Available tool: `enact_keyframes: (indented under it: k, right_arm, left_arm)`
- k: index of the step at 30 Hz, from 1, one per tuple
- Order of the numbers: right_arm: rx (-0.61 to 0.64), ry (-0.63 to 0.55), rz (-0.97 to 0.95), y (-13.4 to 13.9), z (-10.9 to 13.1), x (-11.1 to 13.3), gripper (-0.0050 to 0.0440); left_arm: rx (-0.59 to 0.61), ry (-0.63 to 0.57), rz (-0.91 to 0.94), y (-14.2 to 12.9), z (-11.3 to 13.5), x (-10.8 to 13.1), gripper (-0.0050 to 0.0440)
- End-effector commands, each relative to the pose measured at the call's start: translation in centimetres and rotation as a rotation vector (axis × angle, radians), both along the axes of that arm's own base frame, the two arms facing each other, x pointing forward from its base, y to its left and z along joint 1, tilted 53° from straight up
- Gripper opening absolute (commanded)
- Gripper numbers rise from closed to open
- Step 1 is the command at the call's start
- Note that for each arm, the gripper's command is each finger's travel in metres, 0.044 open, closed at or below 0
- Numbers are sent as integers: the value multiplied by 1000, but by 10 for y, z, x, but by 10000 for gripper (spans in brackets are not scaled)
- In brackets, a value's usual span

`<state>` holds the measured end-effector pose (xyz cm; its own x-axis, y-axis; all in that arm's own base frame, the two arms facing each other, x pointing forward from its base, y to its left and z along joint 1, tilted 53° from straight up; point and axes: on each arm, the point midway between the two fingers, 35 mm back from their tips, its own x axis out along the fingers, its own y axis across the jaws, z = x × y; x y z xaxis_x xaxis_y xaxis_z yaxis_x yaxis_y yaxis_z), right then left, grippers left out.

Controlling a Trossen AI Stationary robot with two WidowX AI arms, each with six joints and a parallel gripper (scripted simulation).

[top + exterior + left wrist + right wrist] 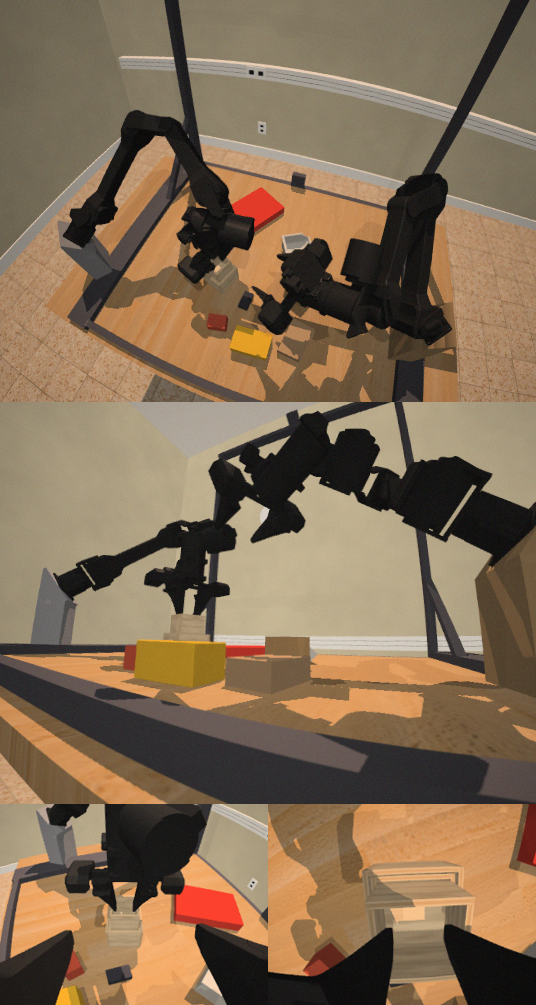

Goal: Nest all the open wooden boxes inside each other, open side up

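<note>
So the right gripper (212, 267) (188, 613) (124, 910) (418, 932) had its fingers partway apart, with the tips at the open side of a small wooden box (226, 270) (188, 624) (126, 921) (418, 956), and it had hold of that one. The small box was right over the bigger wooden box (220, 286) (187, 636) (124, 939) (414, 863), which sat on the table (175, 310). I honestly couldn't tell how far down inside it the small one was

The left gripper (267, 272) (236, 533) (135, 934) was spread wide with nothing in it, up above the table

Just beside the boxes was a little dark block (245, 300) (119, 974), then a small red block (217, 322) (130, 657) (74, 965) (326, 958) near a yellow block (251, 342) (180, 662) (69, 997). Two tan blocks were next to the yellow one, partly in shadow

Farther out, a big flat red block (260, 205) (245, 650) (207, 907) (529, 844) was lying well apart from the yellow one, and a whitish tray (296, 242) (211, 983) was partly covered by the left arm in the top view
</note>
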<state>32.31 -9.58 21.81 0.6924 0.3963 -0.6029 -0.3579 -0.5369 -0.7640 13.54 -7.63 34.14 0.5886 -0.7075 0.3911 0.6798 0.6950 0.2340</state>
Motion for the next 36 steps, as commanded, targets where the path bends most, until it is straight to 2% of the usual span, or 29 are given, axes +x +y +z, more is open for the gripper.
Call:
enact_keyframes:
  k: [1, 36]
  right_arm:
    - [-1, 0, -4, 0, -1, 1, 236]
    - [-1, 1, -5, 15, -23, 27, 236]
  left_arm:
    - [0, 8, 0, 1, -1, 1, 400]
    - [0, 8, 0, 1, -1, 1, 400]
